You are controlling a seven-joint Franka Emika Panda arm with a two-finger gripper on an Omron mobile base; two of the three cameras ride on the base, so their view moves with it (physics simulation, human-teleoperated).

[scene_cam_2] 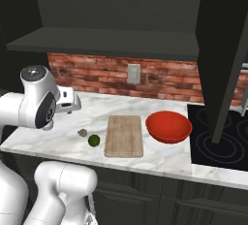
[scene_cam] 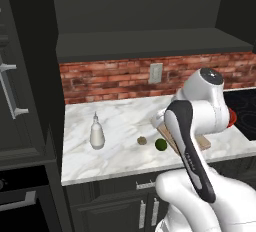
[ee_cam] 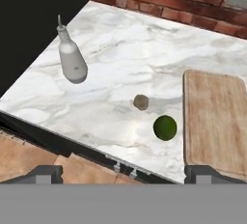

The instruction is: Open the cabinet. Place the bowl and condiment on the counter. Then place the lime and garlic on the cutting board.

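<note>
Marble desk (ee_cam: pixel 144 49): lime (ee_cam: pixel 165 127) lower centre beside cutting board (ee_cam: pixel 214 121), garlic (ee_cam: pixel 141 102) just above-left; fingers (ee_cam: pixel 123 174) released, best lowered straight over lime.

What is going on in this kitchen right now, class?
A white robot arm is working at a marble counter beneath an opened cabinet. Its fingers are spread and hold nothing, poised above the counter's front edge. The red bowl and the condiment bottle already stand on the counter. The lime and garlic lie on the marble just beside the cutting board, not yet on it.
</note>
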